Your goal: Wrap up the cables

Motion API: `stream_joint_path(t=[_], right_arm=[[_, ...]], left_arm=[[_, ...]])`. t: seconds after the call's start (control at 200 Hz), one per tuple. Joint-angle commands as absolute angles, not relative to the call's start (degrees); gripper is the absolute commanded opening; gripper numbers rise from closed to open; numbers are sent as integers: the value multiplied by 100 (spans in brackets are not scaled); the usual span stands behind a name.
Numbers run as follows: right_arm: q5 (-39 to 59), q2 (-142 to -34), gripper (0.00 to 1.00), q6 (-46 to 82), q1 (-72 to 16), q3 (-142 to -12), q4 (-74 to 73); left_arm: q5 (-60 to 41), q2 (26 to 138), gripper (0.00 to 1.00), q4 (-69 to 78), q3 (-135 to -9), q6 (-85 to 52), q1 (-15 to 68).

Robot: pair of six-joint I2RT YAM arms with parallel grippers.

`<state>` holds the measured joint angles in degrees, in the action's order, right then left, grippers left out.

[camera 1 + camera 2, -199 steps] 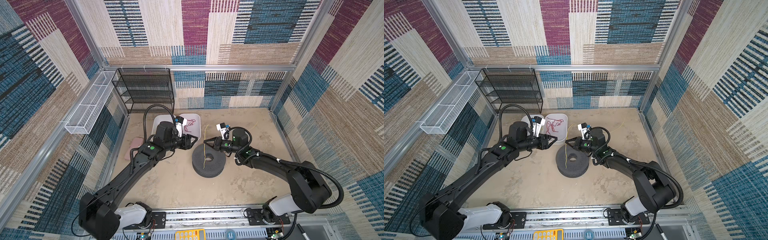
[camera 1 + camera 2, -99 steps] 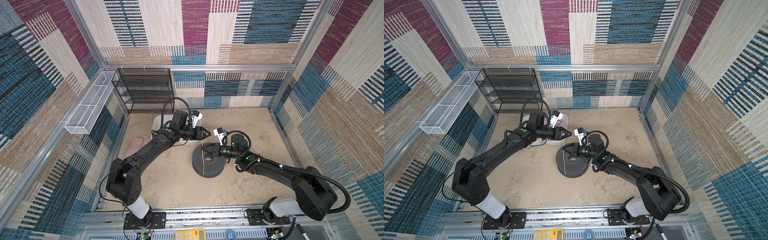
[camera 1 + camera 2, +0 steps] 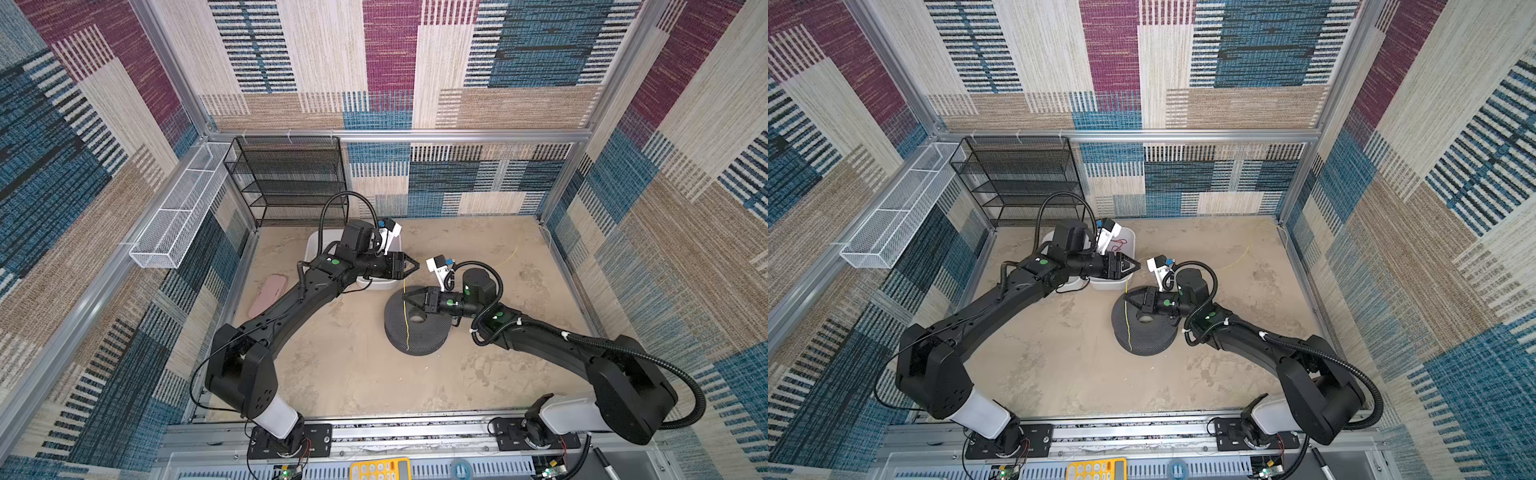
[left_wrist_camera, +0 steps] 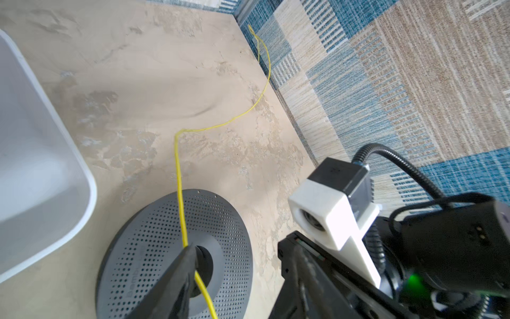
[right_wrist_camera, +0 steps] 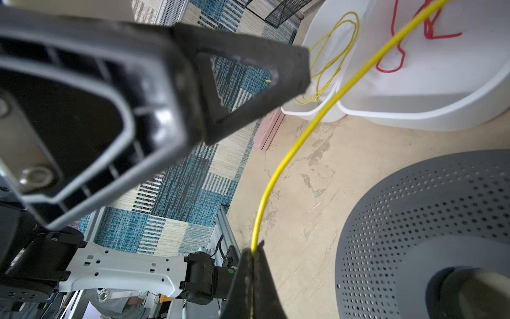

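The cables are thin yellow wire. One strand (image 3: 406, 320) hangs from my right gripper (image 3: 403, 296) down across the dark grey perforated spool (image 3: 415, 328). The right gripper is shut on this strand (image 5: 278, 176) at its fingertips (image 5: 252, 250), well above the spool (image 5: 427, 221). My left gripper (image 3: 415, 266) hovers open just behind and above it. In the left wrist view the strand (image 4: 179, 176) runs from the far right corner, across the floor and spool (image 4: 154, 262), close beside one finger of the open left gripper (image 4: 245, 248). More yellow loops (image 5: 331, 55) lie in a white tub.
Two white tubs (image 3: 380, 284) stand behind the spool, under the left arm; one (image 3: 1127, 245) holds a red cord (image 5: 400, 55). A pink flat thing (image 3: 268, 295) lies by the left wall. A black mesh shelf (image 3: 291, 183) and a white wire basket (image 3: 178, 216) are at the back left.
My left arm swung right from over the tubs to just behind the spool and has held there. The right gripper slid a little toward me over the spool, still holding the strand.
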<state>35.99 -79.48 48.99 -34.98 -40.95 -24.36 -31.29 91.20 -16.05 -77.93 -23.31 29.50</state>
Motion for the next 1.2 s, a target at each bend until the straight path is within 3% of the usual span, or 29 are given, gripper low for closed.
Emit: stream_joint_path(t=[0.0,0.2,0.396,0.646,0.716,0.906,1.197], right_arm=[[3610,-7936,0,4834,-3541,-4131,-2655],[3601,-7998,0,4834,-3573,-4186,-2672],[3578,-8027,0,4818,-3621,-4254,-2611],[3534,-8075,0,4816,-3665,-4273,-2567],[3506,-8079,0,4816,-3665,-4272,-2516],[3410,-7939,28,4653,-3665,-4284,-2138],[2874,-6999,52,4242,-3292,-4229,-906]], left_arm=[[-2713,9248,59,-1746,-7915,-2165,2935],[-3832,9966,50,-1785,-8198,-2453,2960],[-3919,10002,32,-1690,-8147,-2395,3023],[-3740,9777,0,-1467,-7955,-2465,3023],[-3679,9683,0,-1380,-7900,-2495,3019],[-3366,9257,0,-1091,-7530,-2512,2993],[-2617,8304,0,-770,-6556,-2666,2771]])
